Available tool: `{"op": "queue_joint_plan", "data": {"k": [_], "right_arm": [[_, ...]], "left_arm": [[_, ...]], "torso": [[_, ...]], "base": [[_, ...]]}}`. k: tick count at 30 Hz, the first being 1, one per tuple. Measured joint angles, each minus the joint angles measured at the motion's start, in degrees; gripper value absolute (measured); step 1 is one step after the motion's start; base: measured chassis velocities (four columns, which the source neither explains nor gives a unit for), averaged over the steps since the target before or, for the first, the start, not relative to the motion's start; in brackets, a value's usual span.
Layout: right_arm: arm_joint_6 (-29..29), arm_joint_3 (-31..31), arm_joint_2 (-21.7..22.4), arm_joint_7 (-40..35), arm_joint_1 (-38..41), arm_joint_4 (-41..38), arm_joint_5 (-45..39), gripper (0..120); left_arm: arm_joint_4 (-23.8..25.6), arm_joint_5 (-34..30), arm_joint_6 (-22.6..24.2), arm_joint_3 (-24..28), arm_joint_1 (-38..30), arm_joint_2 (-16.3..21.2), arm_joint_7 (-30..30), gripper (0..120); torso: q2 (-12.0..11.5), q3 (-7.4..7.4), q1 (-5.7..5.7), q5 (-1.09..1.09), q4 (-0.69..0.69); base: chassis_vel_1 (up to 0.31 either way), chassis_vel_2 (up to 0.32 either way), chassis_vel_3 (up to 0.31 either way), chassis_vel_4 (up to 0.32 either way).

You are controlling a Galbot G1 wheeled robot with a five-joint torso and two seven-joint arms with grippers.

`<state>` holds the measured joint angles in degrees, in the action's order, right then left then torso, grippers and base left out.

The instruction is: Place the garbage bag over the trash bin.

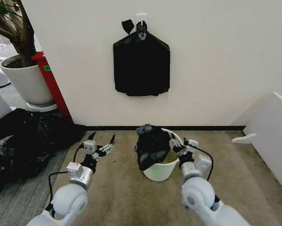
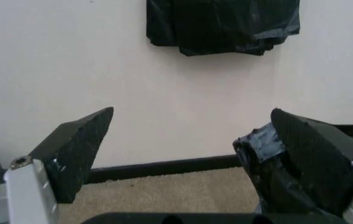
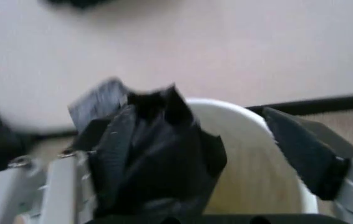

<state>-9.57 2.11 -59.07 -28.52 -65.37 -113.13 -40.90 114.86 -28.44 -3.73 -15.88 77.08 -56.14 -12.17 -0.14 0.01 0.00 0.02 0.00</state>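
You see the trash bin [image 1: 160,170] standing on the beige carpet [image 1: 131,197], close to the wall [image 1: 216,61] and its black baseboard [image 1: 211,127]. The garbage bag [image 1: 152,147] lies over the bin's left part: it covers the left rim and hangs down the outer wall on that side, while the right part of the rim is bare and the cream inside shows there.

Your right gripper [image 1: 178,147] is at the right rim of the bin. In the right wrist view its jaws stand wide apart, with crumpled black film [image 3: 154,154] lying against one finger and the bin's cream wall [image 3: 251,158] between the two. I cannot tell if the film is really pinched.

Your left gripper [image 1: 102,142] is above the carpet to the left of the bin, apart from the bag. Its jaws are wide and hold nothing.

On the wall above the bin hangs a flat black bundle [image 1: 141,68] from a hook [image 1: 141,19].
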Motion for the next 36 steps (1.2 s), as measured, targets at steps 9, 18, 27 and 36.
{"op": "queue_joint_plan", "data": {"k": [9, 18, 27, 36], "right_arm": [[-9.15, -1.22, 1.35, 2.19, 5.37, 5.23, 4.69, 100], [-15.01, -0.25, -0.06, 0.97, 7.88, 4.20, -11.92, 75], [-12.07, -0.97, -1.39, 1.53, 8.49, 4.53, -11.23, 39], [-9.19, -1.18, -1.88, 0.42, 7.47, 3.99, -7.28, 5]], "left_arm": [[-0.77, 0.11, -0.20, 0.26, -0.06, 0.29, -0.07, 100], [-1.82, 0.26, -0.36, 1.38, -1.46, 0.46, -0.27, 100], [-4.50, -1.60, -1.58, 2.56, -3.45, 1.49, 0.47, 100], [-10.93, -12.80, -1.90, 6.78, -12.29, 1.25, 5.98, 100]], "torso": [[0.00, 0.00, 0.00, 0.01, 0.00], [0.00, 0.00, 0.00, -0.01, 0.00], [0.00, 0.00, 0.00, -0.01, 0.00], [0.00, 0.00, 0.00, -0.01, -0.01]], "base": [[0.000, 0.000, 0.000, 0.000], [0.000, 0.000, 0.000, 0.000], [0.000, 0.000, 0.000, 0.000], [0.000, 0.000, 0.000, 0.000]]}}
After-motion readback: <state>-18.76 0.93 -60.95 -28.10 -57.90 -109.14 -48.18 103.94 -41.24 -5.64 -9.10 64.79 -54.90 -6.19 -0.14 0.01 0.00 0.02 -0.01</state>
